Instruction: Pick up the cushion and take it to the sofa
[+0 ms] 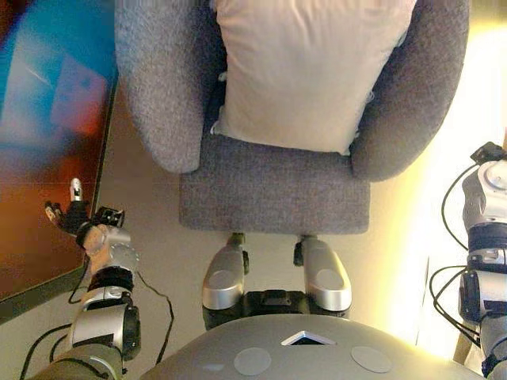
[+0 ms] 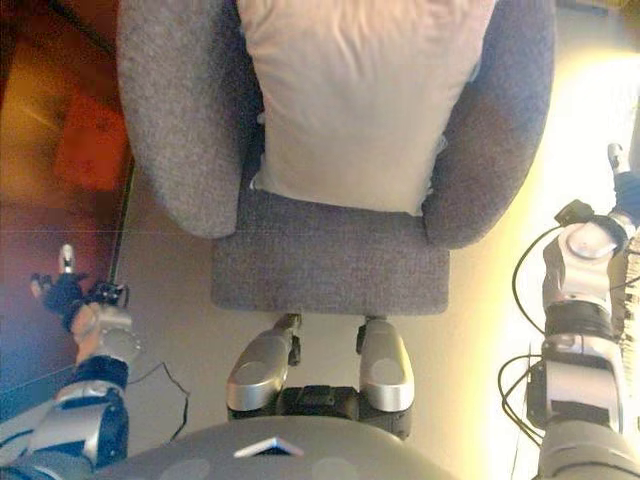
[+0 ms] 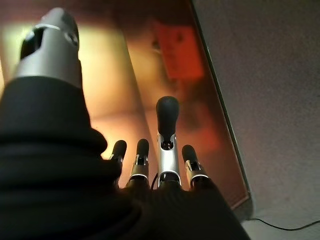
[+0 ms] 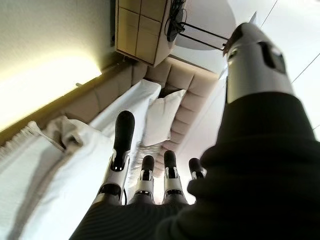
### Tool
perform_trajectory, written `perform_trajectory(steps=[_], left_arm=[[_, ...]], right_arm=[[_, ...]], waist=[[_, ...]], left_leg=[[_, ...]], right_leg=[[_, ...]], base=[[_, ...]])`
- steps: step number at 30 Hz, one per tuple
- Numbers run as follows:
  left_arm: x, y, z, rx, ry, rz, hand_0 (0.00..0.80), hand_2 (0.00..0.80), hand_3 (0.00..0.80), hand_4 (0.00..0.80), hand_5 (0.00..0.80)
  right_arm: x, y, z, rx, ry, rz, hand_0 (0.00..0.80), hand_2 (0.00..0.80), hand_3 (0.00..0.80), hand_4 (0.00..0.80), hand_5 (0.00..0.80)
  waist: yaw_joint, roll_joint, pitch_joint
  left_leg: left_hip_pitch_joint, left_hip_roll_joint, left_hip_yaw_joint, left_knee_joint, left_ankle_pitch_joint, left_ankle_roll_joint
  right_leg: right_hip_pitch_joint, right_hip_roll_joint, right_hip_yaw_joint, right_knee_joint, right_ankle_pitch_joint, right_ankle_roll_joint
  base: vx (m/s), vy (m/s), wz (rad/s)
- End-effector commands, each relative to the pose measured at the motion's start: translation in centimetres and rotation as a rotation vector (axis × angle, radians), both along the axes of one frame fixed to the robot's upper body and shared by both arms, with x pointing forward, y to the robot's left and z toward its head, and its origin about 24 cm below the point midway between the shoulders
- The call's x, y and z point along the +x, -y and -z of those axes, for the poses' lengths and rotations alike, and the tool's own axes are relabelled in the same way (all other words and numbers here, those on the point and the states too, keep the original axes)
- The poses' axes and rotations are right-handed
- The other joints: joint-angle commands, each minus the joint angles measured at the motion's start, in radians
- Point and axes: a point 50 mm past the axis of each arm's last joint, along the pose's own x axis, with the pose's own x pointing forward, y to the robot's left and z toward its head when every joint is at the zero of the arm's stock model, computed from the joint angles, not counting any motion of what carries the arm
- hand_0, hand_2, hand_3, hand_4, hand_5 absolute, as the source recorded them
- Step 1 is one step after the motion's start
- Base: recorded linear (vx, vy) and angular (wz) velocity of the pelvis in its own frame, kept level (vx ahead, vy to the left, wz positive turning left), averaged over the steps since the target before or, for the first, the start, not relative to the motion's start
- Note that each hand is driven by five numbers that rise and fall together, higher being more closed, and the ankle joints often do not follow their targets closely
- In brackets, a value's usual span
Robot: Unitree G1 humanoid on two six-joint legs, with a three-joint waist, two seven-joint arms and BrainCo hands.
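A cream cushion (image 1: 305, 71) leans upright against the back of a grey upholstered armchair (image 1: 273, 186) straight ahead of me, between its two curved arms. My left hand (image 1: 73, 214) hangs low at the left, away from the chair, over a glossy dark surface. In the left wrist view its fingers (image 3: 167, 130) are relaxed, one straighter than the rest, and hold nothing. My right hand is at the far right, beside the chair. In the right wrist view its fingers (image 4: 122, 145) are relaxed and empty. Neither hand touches the cushion.
A glossy reddish-brown panel (image 1: 40, 158) with a dark edge runs along the left of the chair. The floor to the right of the chair is brightly lit (image 1: 444, 214). The right wrist view shows a bed with a white pillow (image 4: 162, 117) and a wooden unit (image 4: 142, 30).
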Motion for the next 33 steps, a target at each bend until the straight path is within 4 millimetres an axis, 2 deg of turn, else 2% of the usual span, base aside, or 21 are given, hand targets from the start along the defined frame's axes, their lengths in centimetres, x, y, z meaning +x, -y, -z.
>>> perform_trajectory(steps=[1,4,7,11,13,17,19,23,25,27,33], left_arm=[[-2.7,-2.6,-0.4,0.132,-0.121,-0.047,0.0,0.0,0.0,0.0,0.0],[-5.5,-2.2,1.9,0.118,-0.333,-0.088,0.0,0.0,0.0,0.0,0.0],[-9.3,-1.6,4.1,0.068,-0.504,-0.133,0.0,0.0,0.0,0.0,0.0],[-14.2,1.1,8.3,-0.128,-0.787,0.039,0.0,0.0,0.0,0.0,0.0],[-16.1,3.1,10.2,-0.262,-0.924,0.175,0.0,0.0,0.0,0.0,0.0],[-19.5,8.0,12.7,-0.609,-1.089,0.476,0.0,0.0,0.0,0.0,0.0],[-20.3,9.7,13.2,-0.691,-1.134,0.556,0.0,0.0,0.0,0.0,0.0],[-19.3,11.8,13.6,-0.733,-1.169,0.72,0.0,0.0,0.0,0.0,0.0],[-18.3,12.4,13.7,-0.737,-1.127,0.756,0.0,0.0,0.0,0.0,0.0],[-17.0,13.0,13.8,-0.702,-1.135,0.81,0.0,0.0,0.0,0.0,0.0],[-16.6,12.5,13.6,-0.67,-1.165,0.829,0.0,0.0,0.0,0.0,0.0]], right_arm=[[-2.5,1.4,1.3,-0.062,-0.117,0.061,0.0,0.0,0.0,0.0,0.0],[-4.6,0.7,5.8,-0.016,-0.321,0.059,0.0,0.0,0.0,0.0,0.0],[-8.6,-1.1,12.0,0.084,-0.566,0.014,0.0,0.0,0.0,0.0,0.0],[-14.0,-5.4,19.3,0.283,-0.849,-0.056,0.0,0.0,0.0,0.0,0.0],[-16.3,-6.6,21.6,0.38,-0.983,-0.092,0.0,0.0,0.0,0.0,0.0],[-19.1,-9.1,24.2,0.567,-1.131,-0.106,0.0,0.0,0.0,0.0,0.0],[-20.5,-10.5,25.3,0.646,-1.234,-0.161,0.0,0.0,0.0,0.0,0.0],[-22.0,-13.3,26.5,0.775,-1.339,-0.254,0.0,0.0,0.0,0.0,0.0],[-21.7,-13.9,26.7,0.773,-1.355,-0.293,0.0,0.0,0.0,0.0,0.0],[-20.9,-14.6,26.8,0.713,-1.389,-0.404,0.0,0.0,0.0,0.0,0.0],[-19.6,-15.0,26.7,0.6,-1.436,-0.539,0.0,0.0,0.0,0.0,0.0]], waist=[[0.019,-0.102,-0.142],[0.018,-0.109,-0.169],[0.014,-0.116,-0.194],[0.013,-0.122,-0.217],[0.013,-0.12,-0.225],[0.009,-0.112,-0.239],[0.003,-0.107,-0.246],[-0.004,-0.101,-0.25],[-0.006,-0.099,-0.249],[-0.004,-0.099,-0.251],[-0.008,-0.102,-0.256]], left_leg=[[0.014,-0.041,0.03,0.128,-0.176,0.011],[0.039,-0.037,0.035,0.125,-0.177,0.012],[0.066,-0.034,0.042,0.117,-0.176,0.018],[0.105,-0.033,0.05,0.103,-0.177,0.025],[0.123,-0.033,0.057,0.102,-0.181,0.028],[0.149,-0.034,0.067,0.095,-0.185,0.033],[0.16,-0.033,0.075,0.088,-0.188,0.036],[0.173,-0.03,0.082,0.089,-0.195,0.039],[0.174,-0.03,0.084,0.092,-0.199,0.041],[0.179,-0.034,0.086,0.094,-0.206,0.047],[0.188,-0.041,0.093,0.092,-0.216,0.057]], right_leg=[[0.034,-0.051,-0.014,0.019,-0.106,0.066],[0.061,-0.05,-0.015,0.016,-0.107,0.068],[0.089,-0.047,-0.011,0.011,-0.109,0.068],[0.13,-0.039,-0.008,0.005,-0.114,0.063],[0.15,-0.036,-0.008,0.003,-0.117,0.06],[0.172,-0.034,-0.007,0.003,-0.121,0.057],[0.179,-0.035,-0.003,0.003,-0.122,0.058],[0.185,-0.037,-0.002,0.003,-0.119,0.061],[0.186,-0.037,0.001,0.003,-0.119,0.062],[0.19,-0.039,-0.001,0.003,-0.119,0.065],[0.188,-0.041,0.007,0.003,-0.117,0.071]], base=[[0.091,-0.008,-0.01],[0.077,0.014,-0.01],[0.078,0.022,-0.03],[0.043,0.003,-0.06],[0.018,0.036,-0.1],[0.001,0.05,-0.1],[-0.005,0.051,-0.08],[-0.013,0.032,-0.09],[-0.025,0.031,-0.05],[-0.03,0.016,-0.11],[-0.007,0.003,-0.07]])
